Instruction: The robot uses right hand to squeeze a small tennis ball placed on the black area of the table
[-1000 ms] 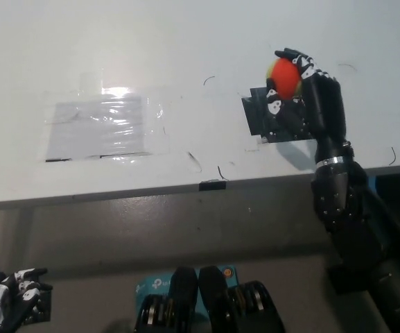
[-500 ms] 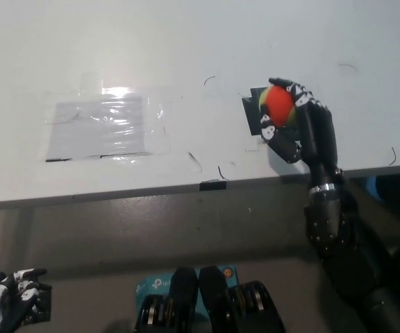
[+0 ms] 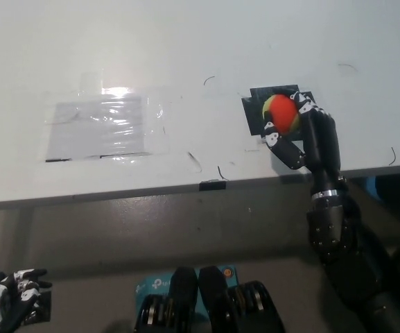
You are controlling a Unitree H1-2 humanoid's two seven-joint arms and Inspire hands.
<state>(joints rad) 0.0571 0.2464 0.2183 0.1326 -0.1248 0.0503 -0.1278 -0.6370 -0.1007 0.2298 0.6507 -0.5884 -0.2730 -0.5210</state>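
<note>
2 hands in view, only 1 working. Black fingers (image 3: 288,152) of the right hand (image 3: 309,135) are curled round the small tennis ball (image 3: 281,113), grasping it; ball shows red-orange w/ a yellow-green edge at its left. Ball sits over the black area (image 3: 255,114) of the table (image 3: 186,48), near the front-right edge; can't tell if it touches the surface or is held just above. Right arm (image 3: 338,236) comes up from bottom right and crosses the table edge just below the hand.

Left hand (image 3: 9,298), white, rests at lower left, below table level, well apart from the ball; fingers look curled but holding nothing I can make out, so can't tell its state.

1 clear plastic sheet (image 3: 101,127) lies flat on the table's left half, glare on its top edge. Small black tab (image 3: 212,185) sits at the front table edge.
</note>
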